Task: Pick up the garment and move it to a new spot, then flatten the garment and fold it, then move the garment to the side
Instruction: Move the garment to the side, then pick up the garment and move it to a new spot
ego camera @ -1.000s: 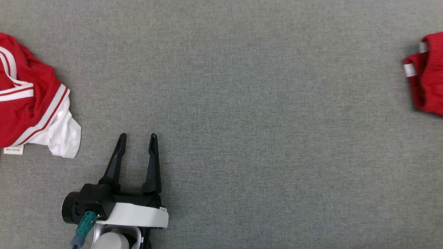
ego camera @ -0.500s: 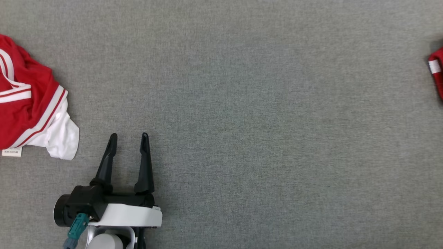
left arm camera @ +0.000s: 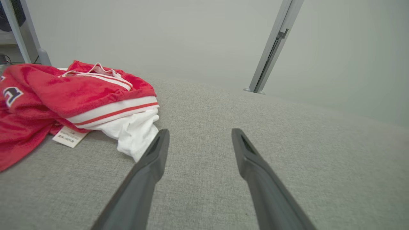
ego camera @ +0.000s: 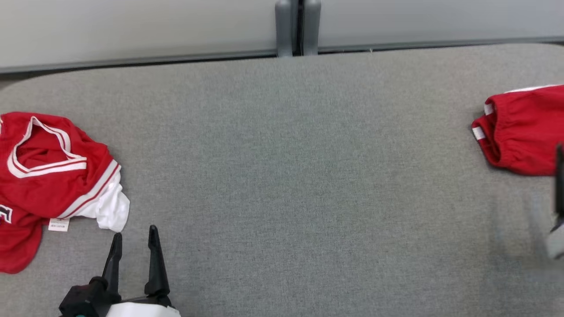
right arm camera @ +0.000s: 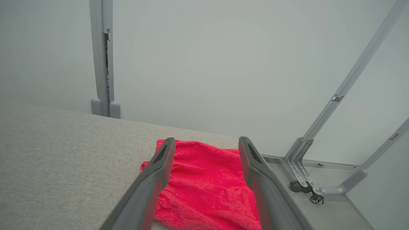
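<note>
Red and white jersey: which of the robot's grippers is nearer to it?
Left. The left gripper is open, close beside the jersey's white hem. The right gripper is far across the grey surface, by the red shorts.

- red jersey (ego camera: 48,185): cut off by left edge, head view
- care label (ego camera: 58,224): print too small to read
- red shorts (ego camera: 524,132): cut off by right edge
- right gripper (ego camera: 559,185): blurred sliver at right edge, jaws unreadable there
- left gripper (ego camera: 135,232): body cut off by bottom edge
</note>
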Controlling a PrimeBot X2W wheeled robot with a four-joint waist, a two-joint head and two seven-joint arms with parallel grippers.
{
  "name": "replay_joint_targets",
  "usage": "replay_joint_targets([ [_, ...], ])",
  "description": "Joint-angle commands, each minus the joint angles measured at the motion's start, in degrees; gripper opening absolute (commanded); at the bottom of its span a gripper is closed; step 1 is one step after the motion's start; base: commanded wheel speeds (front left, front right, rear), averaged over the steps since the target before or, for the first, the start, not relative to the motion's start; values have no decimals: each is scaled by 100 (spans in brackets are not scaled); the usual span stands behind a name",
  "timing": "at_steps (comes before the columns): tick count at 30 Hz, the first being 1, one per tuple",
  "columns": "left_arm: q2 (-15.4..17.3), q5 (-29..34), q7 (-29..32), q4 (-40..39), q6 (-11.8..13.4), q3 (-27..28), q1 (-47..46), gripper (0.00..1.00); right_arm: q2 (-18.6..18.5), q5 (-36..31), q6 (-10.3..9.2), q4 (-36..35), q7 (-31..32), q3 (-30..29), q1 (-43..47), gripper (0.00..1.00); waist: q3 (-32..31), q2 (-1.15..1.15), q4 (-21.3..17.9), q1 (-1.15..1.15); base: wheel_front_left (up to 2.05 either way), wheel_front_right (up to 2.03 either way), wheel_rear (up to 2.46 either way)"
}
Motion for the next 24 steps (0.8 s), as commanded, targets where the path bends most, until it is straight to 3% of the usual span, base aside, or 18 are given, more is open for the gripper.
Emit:
replay_joint_targets([
  [1, 25, 11, -10, 26, -26, 44, 74, 100, 62, -143, -1, -130, -74, -34, 202, 100, -442, 0, 14, 0, 0, 0, 0],
  [5, 28, 39, -10, 212, -171, 169, 252, 100, 903, -500, -1, -659, -215, -97, 1251, 100, -807, 0, 107, 0, 0, 0, 0],
  [11, 26, 41, -10, 419, -323, 378, 463, 100, 1728, -707, -2, -1337, -229, -420, 2204, 100, -1157, 0, 215, 0, 0, 0, 0],
  [24, 24, 205, -9, 632, -525, 450, 358, 100, 1978, -831, -1, -1479, -232, -484, 2412, 100, -1229, 0, 289, 0, 0, 0, 0],
])
